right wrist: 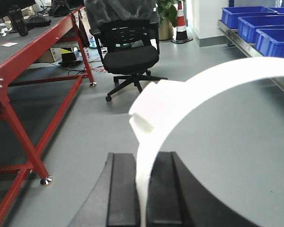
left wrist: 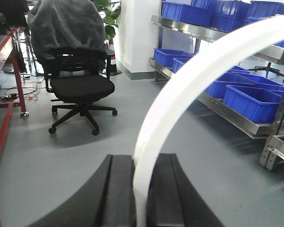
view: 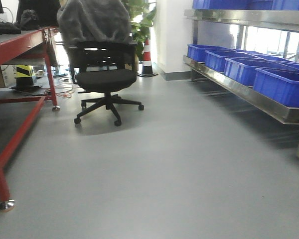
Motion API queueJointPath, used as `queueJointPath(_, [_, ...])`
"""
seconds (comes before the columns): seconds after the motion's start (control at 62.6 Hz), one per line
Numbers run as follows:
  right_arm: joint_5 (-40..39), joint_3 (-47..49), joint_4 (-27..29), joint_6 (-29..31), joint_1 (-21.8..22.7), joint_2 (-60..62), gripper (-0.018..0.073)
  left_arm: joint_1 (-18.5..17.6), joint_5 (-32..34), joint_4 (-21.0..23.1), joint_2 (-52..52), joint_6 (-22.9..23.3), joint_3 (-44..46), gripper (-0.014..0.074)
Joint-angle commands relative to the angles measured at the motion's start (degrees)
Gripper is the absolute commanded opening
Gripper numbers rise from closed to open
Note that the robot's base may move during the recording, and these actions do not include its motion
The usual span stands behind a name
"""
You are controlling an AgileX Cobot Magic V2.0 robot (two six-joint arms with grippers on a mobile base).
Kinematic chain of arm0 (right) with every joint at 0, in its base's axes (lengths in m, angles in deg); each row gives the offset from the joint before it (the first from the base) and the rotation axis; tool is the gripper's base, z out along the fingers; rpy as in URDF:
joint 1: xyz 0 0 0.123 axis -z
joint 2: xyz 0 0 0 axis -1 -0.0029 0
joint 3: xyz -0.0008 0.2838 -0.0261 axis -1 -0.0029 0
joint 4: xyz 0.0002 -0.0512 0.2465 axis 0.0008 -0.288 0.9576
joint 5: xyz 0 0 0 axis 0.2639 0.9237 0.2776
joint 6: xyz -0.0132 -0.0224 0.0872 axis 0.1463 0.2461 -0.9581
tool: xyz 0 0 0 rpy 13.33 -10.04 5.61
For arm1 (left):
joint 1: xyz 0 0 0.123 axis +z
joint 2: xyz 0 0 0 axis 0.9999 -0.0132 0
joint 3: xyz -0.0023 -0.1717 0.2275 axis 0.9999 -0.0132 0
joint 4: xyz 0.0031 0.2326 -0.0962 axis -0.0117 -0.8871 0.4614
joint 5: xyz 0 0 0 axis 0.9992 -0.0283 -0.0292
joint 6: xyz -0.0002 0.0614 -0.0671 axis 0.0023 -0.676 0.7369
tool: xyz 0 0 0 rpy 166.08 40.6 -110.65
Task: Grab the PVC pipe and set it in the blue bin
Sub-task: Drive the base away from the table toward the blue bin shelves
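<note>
Two wrist views each show a curved white PVC pipe [left wrist: 189,71] [right wrist: 227,75], clamped by the left gripper [left wrist: 141,189] and the right gripper [right wrist: 144,189]; whether it is one piece cannot be told. Blue bins [left wrist: 248,101] line a steel shelf [left wrist: 227,115] well beyond, with an office chair [left wrist: 75,87] to their left.

We found no legible text, brand, number or sign in any of the three views. The yellow-and-black striped object [view: 24,73] under the red table [view: 15,48] carried only its stripes. The traffic cone [view: 147,56] carried only red and white bands. The small white card [right wrist: 9,44] on the table top was too small for us to read.
</note>
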State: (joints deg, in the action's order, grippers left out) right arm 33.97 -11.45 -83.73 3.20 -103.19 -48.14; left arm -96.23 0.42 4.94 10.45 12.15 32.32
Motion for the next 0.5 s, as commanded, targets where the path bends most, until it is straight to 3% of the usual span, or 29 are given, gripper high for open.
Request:
queueJointPath(0.0, [-1.63,0.18,-0.73,0.34,-0.04,0.35,-0.0168,-0.25,1.44,0.24,0.25,-0.08,0.09,-0.0111])
queueJointPath(0.479, [-1.63,0.18,-0.73,0.34,-0.04,0.35,-0.0168,-0.25,1.77,0.24,0.25,-0.08,0.09,-0.0111])
